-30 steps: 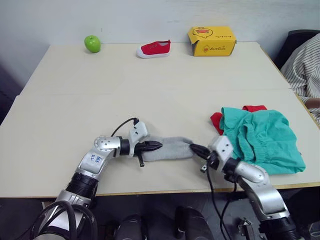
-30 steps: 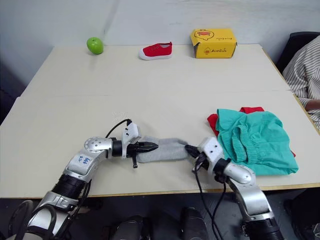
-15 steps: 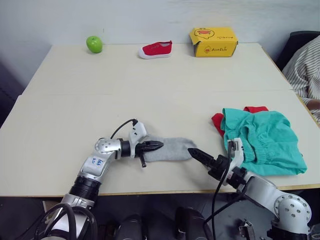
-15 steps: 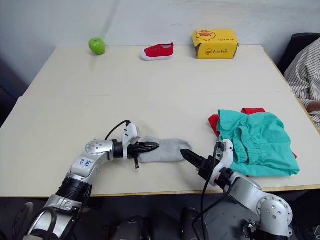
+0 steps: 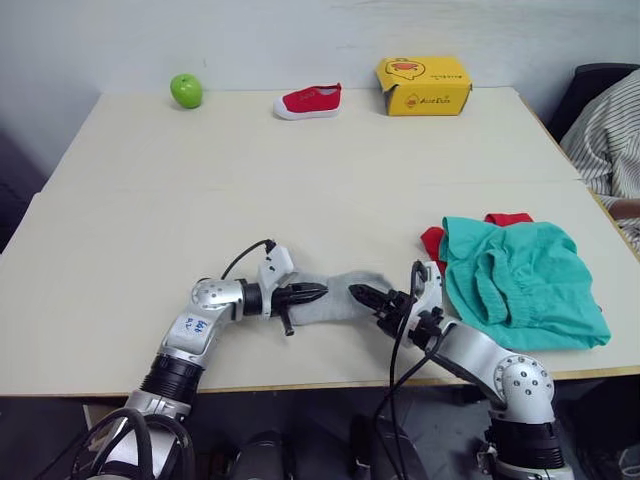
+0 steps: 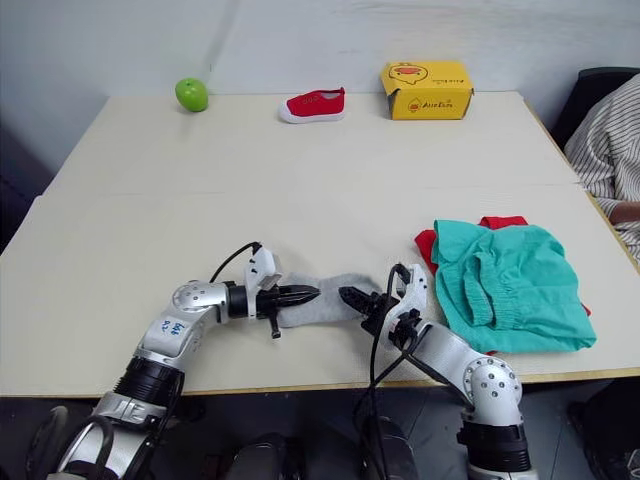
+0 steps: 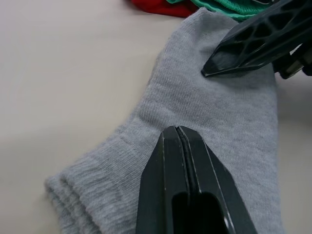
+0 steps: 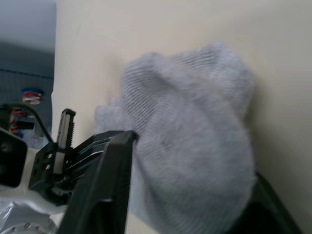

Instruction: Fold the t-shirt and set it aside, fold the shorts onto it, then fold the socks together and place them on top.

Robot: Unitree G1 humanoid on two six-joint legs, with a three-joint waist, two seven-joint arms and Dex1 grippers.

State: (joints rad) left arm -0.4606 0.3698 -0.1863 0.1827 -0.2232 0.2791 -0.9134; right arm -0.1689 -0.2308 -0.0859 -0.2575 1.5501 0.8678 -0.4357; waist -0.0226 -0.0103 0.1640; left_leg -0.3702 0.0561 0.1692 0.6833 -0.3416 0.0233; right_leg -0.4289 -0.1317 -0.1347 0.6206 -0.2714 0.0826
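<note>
A: Where do the socks (image 5: pixel 335 297) lie?

B: Flat on the tabletop (image 5: pixel 300 190) near its front edge, at about 6 o'clock in the head views, between the two arms. The shorts (image 5: pixel 520 280) lie at about 4 o'clock, spread over the t-shirt (image 5: pixel 432 241), of which red edges peep out at the shorts' left and far sides.

A: And the left gripper (image 7: pixel 179 134)?

B: The head views show it lying on the socks' left end. The left wrist view adds that its two fingers are pressed together with no gap, resting on top of the grey cloth rather than pinching it. That view also shows the stacked ribbed cuffs at one end of the socks.

A: The right gripper (image 5: pixel 362 294)?

B: In the head views it points toward 9 o'clock at the socks' right end. The right wrist view shows more: the grey cloth bunches up between its spread fingers (image 8: pixel 105 183), one on each side of the bundle, but it does not yet have hold of the socks.

A: Anything else?

B: Along the far edge sit a green apple (image 5: pixel 185 90), a small red shoe (image 5: pixel 309 100) and a yellow box (image 5: pixel 423 83). A person's striped sleeve (image 5: pixel 605 130) shows at 3 o'clock.
</note>
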